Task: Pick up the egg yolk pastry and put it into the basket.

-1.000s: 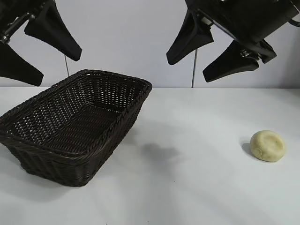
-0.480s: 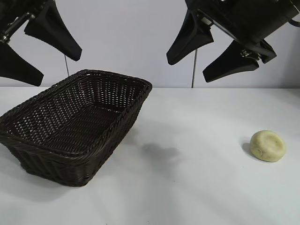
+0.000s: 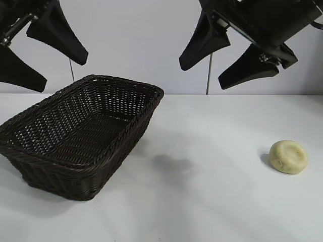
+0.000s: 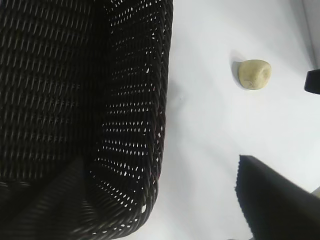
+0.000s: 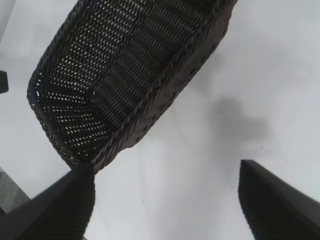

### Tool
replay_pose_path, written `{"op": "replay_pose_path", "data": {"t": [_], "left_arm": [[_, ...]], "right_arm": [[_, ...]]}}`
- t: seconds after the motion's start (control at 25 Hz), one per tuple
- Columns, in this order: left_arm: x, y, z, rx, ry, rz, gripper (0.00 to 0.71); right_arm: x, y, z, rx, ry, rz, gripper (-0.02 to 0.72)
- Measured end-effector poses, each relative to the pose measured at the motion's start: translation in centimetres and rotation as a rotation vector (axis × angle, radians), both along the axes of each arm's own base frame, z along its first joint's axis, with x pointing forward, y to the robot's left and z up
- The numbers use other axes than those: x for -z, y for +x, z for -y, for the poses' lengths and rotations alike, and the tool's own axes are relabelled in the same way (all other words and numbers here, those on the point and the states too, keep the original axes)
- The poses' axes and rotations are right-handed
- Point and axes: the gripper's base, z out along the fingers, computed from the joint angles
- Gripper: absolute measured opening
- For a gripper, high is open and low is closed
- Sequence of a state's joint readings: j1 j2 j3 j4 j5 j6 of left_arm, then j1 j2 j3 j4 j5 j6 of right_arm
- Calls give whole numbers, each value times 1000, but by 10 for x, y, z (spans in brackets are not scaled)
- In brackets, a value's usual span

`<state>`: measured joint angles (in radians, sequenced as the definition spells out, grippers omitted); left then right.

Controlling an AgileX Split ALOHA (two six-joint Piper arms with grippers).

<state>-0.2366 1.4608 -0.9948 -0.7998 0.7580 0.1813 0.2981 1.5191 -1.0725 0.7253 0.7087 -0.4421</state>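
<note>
The egg yolk pastry (image 3: 288, 157), a small pale yellow dome, lies on the white table at the right; it also shows in the left wrist view (image 4: 254, 74). The dark brown wicker basket (image 3: 126, 132) stands at the left, empty, and shows in the left wrist view (image 4: 162, 100) and the right wrist view (image 5: 165, 95). My right gripper (image 3: 202, 66) hangs open and empty high above the table's middle, up and left of the pastry. My left gripper (image 3: 63, 73) hangs open and empty high above the basket's far left part.
The white tabletop (image 3: 202, 201) runs back to a pale wall. Two thin upright rods (image 3: 209, 75) stand at the table's back edge. A shadow lies on the table between basket and pastry.
</note>
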Motion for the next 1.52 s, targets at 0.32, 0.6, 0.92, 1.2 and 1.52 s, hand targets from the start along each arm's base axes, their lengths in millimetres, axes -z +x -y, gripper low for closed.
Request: {"op": "replay_pose_path", "data": {"t": [0.32,0.6,0.92,1.2,1.52], "left_arm": [[8,-8,-7,-346,-54,-372,599],[15,-11,-3,-547,15,-438,599],[21,-19,11,-732,133,-383,599],[24,-15,7,-833,143,-373,599],[45,-8,7,-845,236,-402,599]], "right_arm": [[0,0,0,-1,0,-1,567],[0,0,0,-1,0,-1,567],[0,0,0,-1,0,-1,567],[0,0,0,-1,0,-2,567],[0,0,0,-1,0,-2,567]]}}
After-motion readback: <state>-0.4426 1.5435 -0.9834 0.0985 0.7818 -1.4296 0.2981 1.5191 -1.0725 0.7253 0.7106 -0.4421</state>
